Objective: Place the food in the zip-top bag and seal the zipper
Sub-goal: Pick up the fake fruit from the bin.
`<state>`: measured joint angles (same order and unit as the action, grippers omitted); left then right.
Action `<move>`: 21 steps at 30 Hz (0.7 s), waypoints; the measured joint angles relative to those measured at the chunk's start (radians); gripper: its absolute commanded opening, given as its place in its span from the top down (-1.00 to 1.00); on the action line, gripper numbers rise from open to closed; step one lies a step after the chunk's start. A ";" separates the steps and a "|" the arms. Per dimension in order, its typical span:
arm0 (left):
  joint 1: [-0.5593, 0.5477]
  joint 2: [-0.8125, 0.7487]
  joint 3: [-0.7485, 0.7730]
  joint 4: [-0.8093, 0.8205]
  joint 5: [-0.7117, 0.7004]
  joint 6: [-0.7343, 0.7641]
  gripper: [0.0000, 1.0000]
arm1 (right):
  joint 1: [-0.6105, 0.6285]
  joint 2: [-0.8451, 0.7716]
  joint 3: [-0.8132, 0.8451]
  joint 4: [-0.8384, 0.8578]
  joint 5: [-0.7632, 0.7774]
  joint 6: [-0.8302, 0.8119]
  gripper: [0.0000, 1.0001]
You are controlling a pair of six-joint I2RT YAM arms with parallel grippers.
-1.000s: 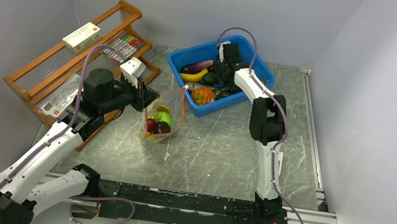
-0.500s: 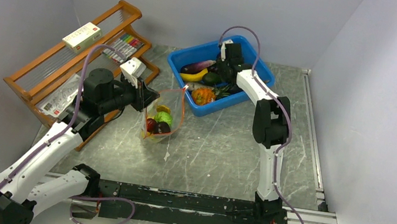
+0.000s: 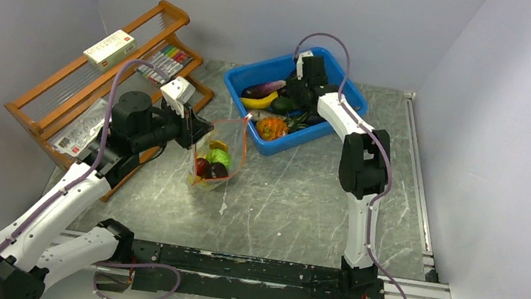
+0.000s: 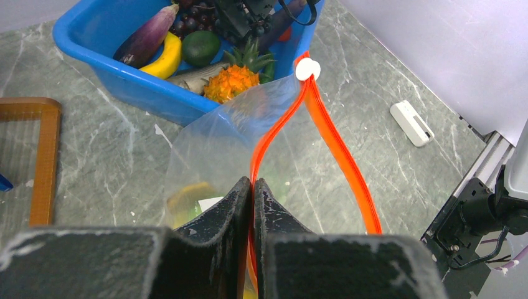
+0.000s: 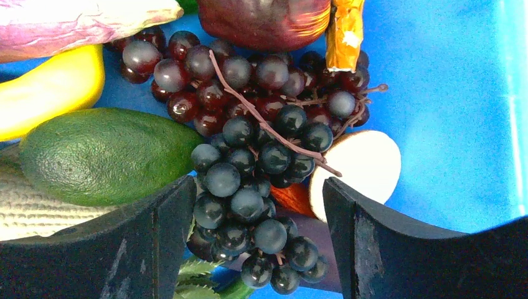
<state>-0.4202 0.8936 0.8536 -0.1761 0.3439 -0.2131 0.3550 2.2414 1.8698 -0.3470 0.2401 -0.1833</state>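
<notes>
Starting at the left, you have a wooden rack [image 3: 57, 90] against the wall, with a flat box [image 3: 110, 47] and a row of markers [image 3: 168, 62] resting on it.

Just right of the rack is your left gripper [image 3: 192, 129]; its jaws are pinched tight together on the near lip of the zip-top bag [image 3: 222, 160], and the zipper [image 4: 339, 163] runs down between them. The bag stands upright on the table [image 3: 295, 194] with its mouth gaping; the two red-orange tracks spread apart and meet at a white slider [image 4: 306, 70] at the far end. Inside the bag you can see food [image 3: 215, 159] already lying at the bottom: green, red, dark and yellow pieces. A small white object [image 3: 223, 207] lies on the table well to the right of the bag.

Further right and back sits the blue bin [image 4: 112, 78], near the bag's far end; it holds a purple eggplant [image 4: 146, 40], a banana [image 4: 163, 56], a smooth green fruit [image 5: 103, 152], an orange pineapple [image 4: 233, 82] and the grape cluster [image 5: 261, 143].

Your right gripper [image 5: 258, 205] reaches down into the bin; its jaws are spread wide, one on each side of the lower end of the grape cluster and gripping nothing; you cannot tell from these views whether either finger touches the grapes.
</notes>
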 measured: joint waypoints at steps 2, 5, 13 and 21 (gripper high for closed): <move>0.000 0.000 0.000 0.000 0.000 0.000 0.86 | -0.001 0.010 0.004 -0.007 -0.002 0.001 -0.54; 0.000 0.000 0.000 0.000 0.000 0.000 0.86 | -0.002 0.033 0.015 -0.021 -0.007 0.004 -0.56; 0.000 0.000 0.000 0.000 0.000 0.000 0.86 | -0.006 0.077 0.032 -0.058 -0.022 0.014 -0.26; 0.000 0.000 0.000 0.000 0.000 0.000 0.86 | -0.007 0.072 0.040 -0.059 -0.032 0.027 0.10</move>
<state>-0.4202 0.8936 0.8539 -0.1761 0.3439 -0.2131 0.3481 2.3138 1.9102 -0.4057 0.2077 -0.1558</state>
